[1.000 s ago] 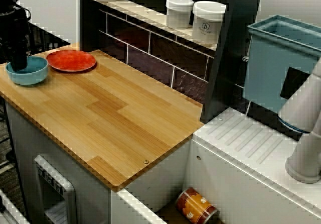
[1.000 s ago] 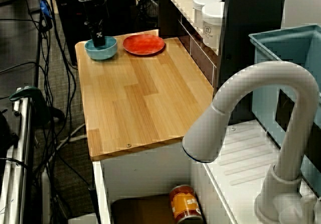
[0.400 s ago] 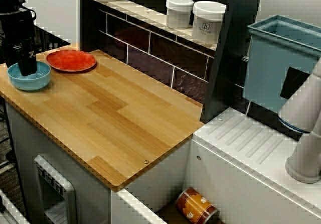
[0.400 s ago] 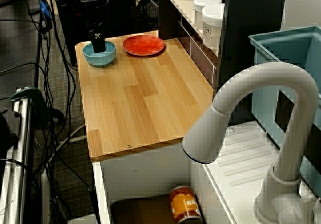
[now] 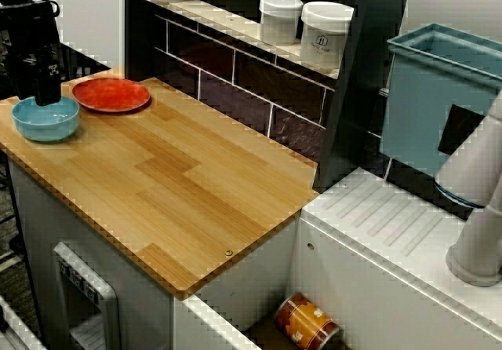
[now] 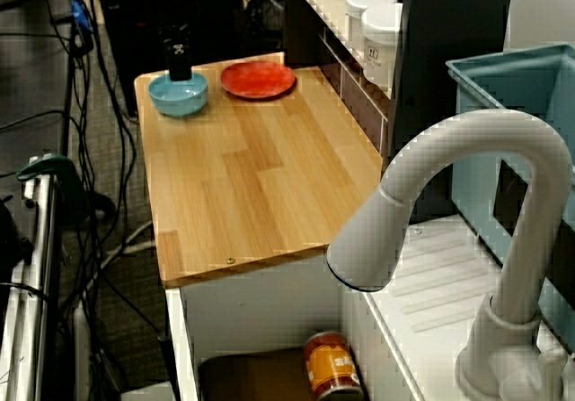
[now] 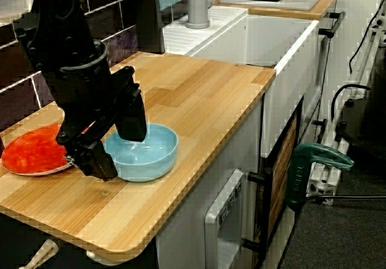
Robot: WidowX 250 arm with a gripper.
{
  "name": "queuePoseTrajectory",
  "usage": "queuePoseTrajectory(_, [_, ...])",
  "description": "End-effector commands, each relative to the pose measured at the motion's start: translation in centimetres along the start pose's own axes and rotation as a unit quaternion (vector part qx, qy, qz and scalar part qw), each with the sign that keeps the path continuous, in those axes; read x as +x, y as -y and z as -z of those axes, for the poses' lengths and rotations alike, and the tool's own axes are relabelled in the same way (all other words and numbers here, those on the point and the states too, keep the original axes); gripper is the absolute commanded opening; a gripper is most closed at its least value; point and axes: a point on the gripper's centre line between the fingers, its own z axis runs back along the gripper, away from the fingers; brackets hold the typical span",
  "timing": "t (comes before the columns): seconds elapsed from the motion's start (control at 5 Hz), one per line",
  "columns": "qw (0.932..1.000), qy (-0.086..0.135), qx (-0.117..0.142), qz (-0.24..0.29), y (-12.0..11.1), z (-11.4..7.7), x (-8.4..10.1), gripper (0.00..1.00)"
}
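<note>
A light blue bowl rests on the wooden counter at its far end, next to a red plate. My black gripper hangs over the bowl's far rim. In the close view from the counter's end its fingers stand well apart. One finger is over the bowl's inside and the other is outside the rim. Nothing is gripped. The bowl looks empty.
Two white jars stand on the tiled back shelf. A teal bin and a white tap are at the sink end, and a can lies in the sink. Cables and a green clamp are beside the counter.
The gripper has risen a little out of the bowl. The bowl has slid a short way along the counter and now sits still.
</note>
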Motion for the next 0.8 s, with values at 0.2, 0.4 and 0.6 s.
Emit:
queuePoseTrajectory(0.2, [0.9973,0.049,0.044,0.033,-3.5,-3.6,-1.5,1.0])
queuePoseTrajectory(0.4, [0.9976,0.053,0.031,0.033,-4.2,-4.4,-2.0,1.0])
queuePoseTrajectory(0.6, [0.9977,0.054,0.035,0.019,-5.1,-4.6,-2.0,1.0])
